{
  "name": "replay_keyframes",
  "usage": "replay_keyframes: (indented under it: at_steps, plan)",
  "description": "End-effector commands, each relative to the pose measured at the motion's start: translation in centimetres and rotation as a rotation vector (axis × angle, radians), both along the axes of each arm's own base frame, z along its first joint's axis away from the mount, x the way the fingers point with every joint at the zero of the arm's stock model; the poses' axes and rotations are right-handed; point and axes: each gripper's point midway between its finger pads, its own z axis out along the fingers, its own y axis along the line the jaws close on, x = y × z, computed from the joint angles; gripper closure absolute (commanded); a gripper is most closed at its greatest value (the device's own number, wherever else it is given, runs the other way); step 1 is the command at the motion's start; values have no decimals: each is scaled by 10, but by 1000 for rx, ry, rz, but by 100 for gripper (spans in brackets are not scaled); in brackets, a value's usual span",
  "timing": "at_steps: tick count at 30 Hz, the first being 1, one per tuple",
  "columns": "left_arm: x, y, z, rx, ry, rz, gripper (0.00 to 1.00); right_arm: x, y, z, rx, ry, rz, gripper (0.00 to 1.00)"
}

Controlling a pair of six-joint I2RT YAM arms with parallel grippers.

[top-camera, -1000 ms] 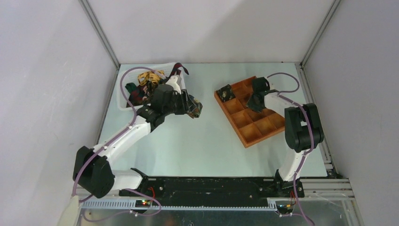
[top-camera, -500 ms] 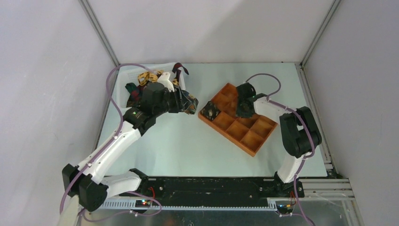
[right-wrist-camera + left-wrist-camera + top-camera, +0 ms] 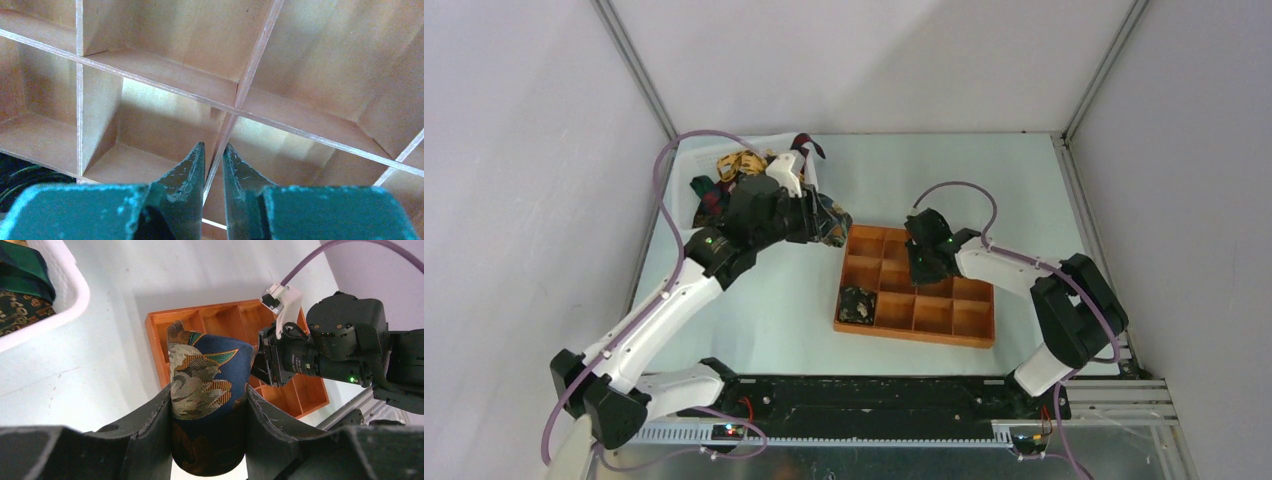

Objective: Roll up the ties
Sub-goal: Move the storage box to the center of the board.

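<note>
Far left: white basket, loose ties heaped inside. Left gripper is clenched on a rolled tie, navy with a green and tan pattern. The coil stands between the two fingers, pressed by both, its upper part poking out past the tips, held over the table beside the tray's far-left corner. Orange-brown tray sits centre-right, one dark coil in its near-left corner compartment. Right gripper is down in the tray, fingers pinched on a thin divider wall, one either side.
</note>
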Motion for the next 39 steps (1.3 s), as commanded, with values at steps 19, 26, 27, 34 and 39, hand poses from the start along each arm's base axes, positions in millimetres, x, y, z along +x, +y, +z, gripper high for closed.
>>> replay_keyframes:
  at_steps: [19, 26, 27, 34, 39]
  plan:
    - [-17, -72, -15, -209, 102, -63, 83, 9, -36, 148, 324, -473, -269, 54]
    - [-16, -101, -43, -237, 172, -92, 92, -1, -76, 158, 359, -528, -366, 54]
    - [-16, -104, -51, -225, 188, -95, 93, -1, -79, 157, 359, -525, -373, 54]
    - [-18, -115, -86, -185, 233, -108, 98, -5, -92, 140, 332, -491, -403, 53]
    - [-16, -112, -102, -157, 244, -87, 99, -4, -91, 136, 341, -486, -401, 53]
